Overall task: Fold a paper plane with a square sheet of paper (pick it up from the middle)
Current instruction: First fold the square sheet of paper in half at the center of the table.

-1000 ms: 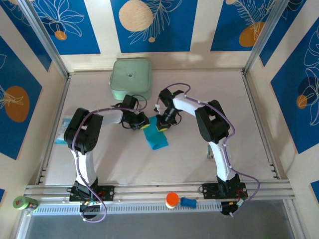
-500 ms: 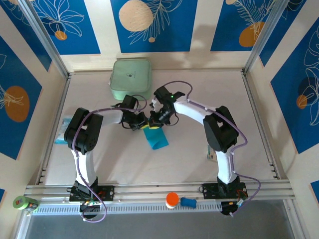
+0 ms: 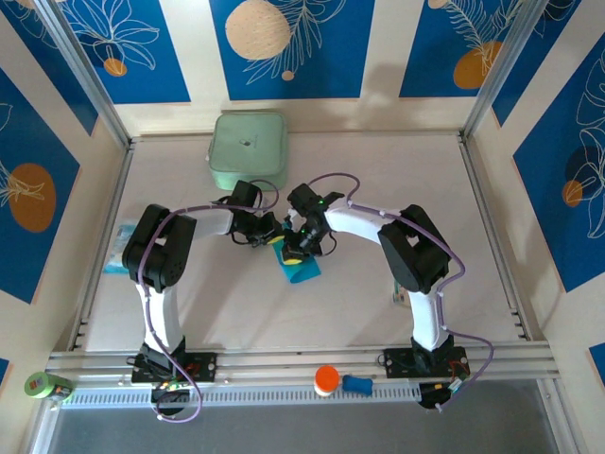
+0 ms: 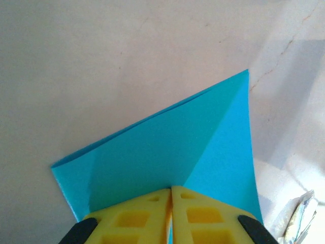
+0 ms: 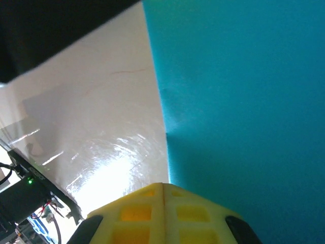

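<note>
The right end effector (image 3: 296, 250), its yellow jaws closed flat together, is pressing down on the near-left part of the square sheet of paper (image 3: 304, 269), which is lying partly folded in the middle of the table (image 3: 397, 189). A second ago it was sitting further back, at the sheet's far edge; it is now sliding toward the robot along the blue paper, and its arm is swinging leftward with it. This probably means a crease is being run flat, so the plane is still at an early fold.

The left end effector (image 3: 267, 233) is staying where it was, jaws closed and resting on the sheet's far-left corner, seemingly pinning it; whether it is pinching a layer cannot be told. The sheet itself is not shifting. The pale green box (image 3: 248, 149) is sitting untouched at the back.
</note>
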Motion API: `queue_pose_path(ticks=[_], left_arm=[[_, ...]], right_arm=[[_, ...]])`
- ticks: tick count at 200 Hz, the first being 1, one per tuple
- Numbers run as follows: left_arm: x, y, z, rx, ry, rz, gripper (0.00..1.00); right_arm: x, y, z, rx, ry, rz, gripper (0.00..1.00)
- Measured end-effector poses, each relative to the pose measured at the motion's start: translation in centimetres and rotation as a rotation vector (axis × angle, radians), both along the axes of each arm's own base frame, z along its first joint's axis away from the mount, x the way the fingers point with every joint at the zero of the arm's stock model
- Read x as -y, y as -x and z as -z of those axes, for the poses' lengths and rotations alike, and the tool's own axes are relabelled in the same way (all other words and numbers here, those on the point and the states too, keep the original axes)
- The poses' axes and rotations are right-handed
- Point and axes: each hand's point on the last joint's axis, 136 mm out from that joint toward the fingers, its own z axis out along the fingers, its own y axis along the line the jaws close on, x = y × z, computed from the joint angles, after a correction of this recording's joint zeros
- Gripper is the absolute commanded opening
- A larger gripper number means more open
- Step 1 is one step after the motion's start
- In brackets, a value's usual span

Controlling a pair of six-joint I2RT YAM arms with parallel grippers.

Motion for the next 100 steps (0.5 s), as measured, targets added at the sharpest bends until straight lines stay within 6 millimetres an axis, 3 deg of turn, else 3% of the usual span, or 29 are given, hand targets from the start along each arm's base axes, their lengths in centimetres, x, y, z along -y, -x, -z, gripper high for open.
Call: queue_pose_path(ticks=[58,100], left_arm=[[0.0,0.0,0.0,0.015,-0.002,0.021,0.12],[0.1,0.0,0.0,0.015,-0.001,0.022,0.13]], right_arm=[[2.3,-3.5,0.1,0.039,0.005,0.090,0.00],[4.0,-4.9,1.1,0.041,0.038,0.134,0.00]])
